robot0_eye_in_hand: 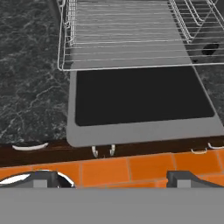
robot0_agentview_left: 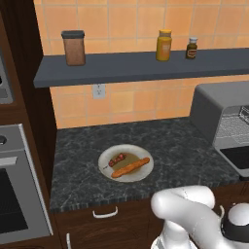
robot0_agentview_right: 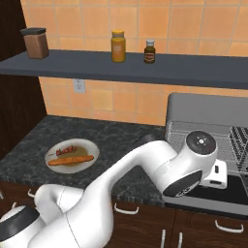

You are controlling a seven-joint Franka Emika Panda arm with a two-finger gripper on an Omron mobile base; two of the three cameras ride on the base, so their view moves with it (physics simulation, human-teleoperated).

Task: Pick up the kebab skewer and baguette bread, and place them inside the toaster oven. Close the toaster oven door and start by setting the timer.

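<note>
Nearest the camera, the end effector (robot0_eye_in_hand: 112,177) hung wide apart and empty above the lowered toaster oven door (robot0_eye_in_hand: 140,98), the toaster oven (robot0_agentview_left: 221,116) standing open at the table's (robot0_agentview_left: 180,146) right. You should have swung back left and descended squarely over the plate (robot0_agentview_left: 126,163). It carried one kebab skewer (robot0_agentview_left: 117,159) and one baguette bread (robot0_agentview_left: 130,167); the shelf (robot0_agentview_left: 141,67) held three jars.
</note>
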